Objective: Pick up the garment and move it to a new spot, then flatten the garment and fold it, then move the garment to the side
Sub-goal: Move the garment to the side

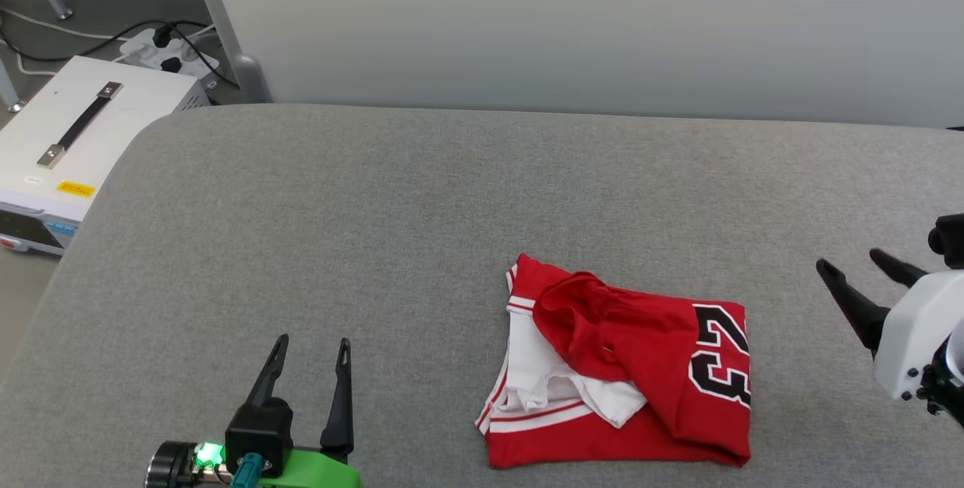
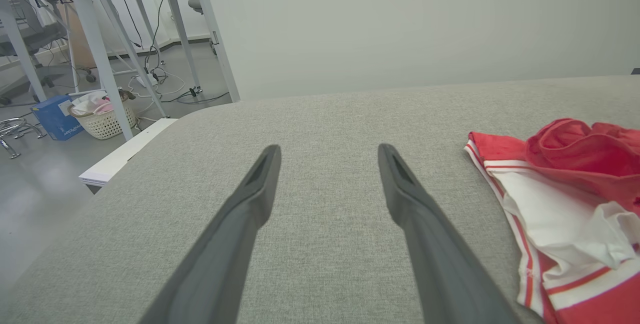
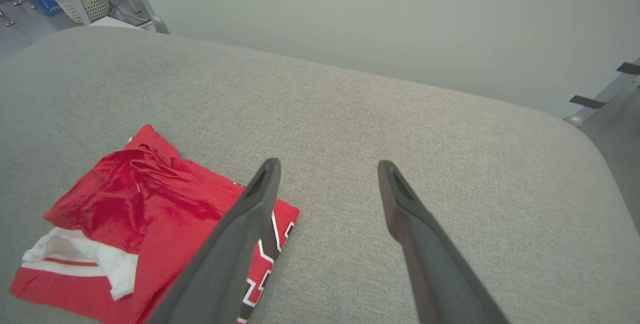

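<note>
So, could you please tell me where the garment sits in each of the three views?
Head view: the garment lies lower centre-right.
Left wrist view: it is at the right edge, partly cut off.
Right wrist view: it is at the lower left.
Shared landmark: the pale wall behind the grey surface.

The head view looks forward and steeply down from above the grey fabric worktop (image 1: 376, 209), facing a pale wall (image 1: 602, 21). The left wrist view sits low and near the surface, sighting along the left tool (image 2: 329, 149) toward that wall; the right wrist view rides higher behind the right tool (image 3: 328, 164). All three share the red jersey (image 1: 640, 349) and the wall.
</note>
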{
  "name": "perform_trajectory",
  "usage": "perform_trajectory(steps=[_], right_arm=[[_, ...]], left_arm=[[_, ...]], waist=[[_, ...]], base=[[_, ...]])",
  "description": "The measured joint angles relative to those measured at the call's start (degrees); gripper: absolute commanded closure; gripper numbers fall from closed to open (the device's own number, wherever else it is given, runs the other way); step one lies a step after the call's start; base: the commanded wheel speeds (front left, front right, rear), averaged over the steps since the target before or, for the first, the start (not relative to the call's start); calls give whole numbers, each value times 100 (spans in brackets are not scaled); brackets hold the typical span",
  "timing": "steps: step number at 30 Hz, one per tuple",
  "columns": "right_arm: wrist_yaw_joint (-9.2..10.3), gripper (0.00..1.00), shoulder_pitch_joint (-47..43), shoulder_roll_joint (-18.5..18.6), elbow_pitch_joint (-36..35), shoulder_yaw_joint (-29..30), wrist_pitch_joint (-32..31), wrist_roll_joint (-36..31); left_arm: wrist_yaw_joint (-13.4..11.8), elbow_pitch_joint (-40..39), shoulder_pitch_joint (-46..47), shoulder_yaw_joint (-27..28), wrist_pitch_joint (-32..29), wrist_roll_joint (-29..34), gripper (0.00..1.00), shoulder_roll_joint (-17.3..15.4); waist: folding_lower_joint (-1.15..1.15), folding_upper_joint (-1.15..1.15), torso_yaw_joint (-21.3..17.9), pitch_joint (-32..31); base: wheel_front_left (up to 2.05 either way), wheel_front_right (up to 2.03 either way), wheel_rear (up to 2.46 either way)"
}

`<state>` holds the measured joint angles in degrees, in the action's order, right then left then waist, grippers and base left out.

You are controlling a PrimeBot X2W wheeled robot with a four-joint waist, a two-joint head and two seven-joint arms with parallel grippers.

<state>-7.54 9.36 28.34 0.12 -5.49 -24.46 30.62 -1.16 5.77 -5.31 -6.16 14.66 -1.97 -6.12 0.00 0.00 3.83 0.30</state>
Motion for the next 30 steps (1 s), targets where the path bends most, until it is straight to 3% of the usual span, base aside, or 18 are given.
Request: perform_trajectory(steps=[5,9,22,28,29,30], right_arm=[[0,0,17,282,248,-29,-1666,1423],[0,0,9,244,626,-51,-2259,1928],[1,0,489,-365,1713,-467,-2184,2228],[0,0,704,-302,2071,-969,-2115,2324],[0,12,708,-270,2068,-1014,-2075,2347],[0,92,709,-243,2059,-1066,-2000,2357]], left_arm=[[2,14,109,-38,0,0,0,8],[46,51,258,-100,0,1,0,23],[78,69,692,-275,0,8,0,97],[94,111,843,-312,0,8,0,125],[94,114,845,-313,0,8,0,127],[93,119,846,-312,0,8,0,131]], waist=[[0,0,70,143],[0,0,164,254],[0,0,531,776],[0,0,758,1000],[0,0,781,1015],[0,0,801,1026]], base=[[0,0,0],[0,0,0],[0,0,0],[0,0,0],[0,0,0],[0,0,0]])
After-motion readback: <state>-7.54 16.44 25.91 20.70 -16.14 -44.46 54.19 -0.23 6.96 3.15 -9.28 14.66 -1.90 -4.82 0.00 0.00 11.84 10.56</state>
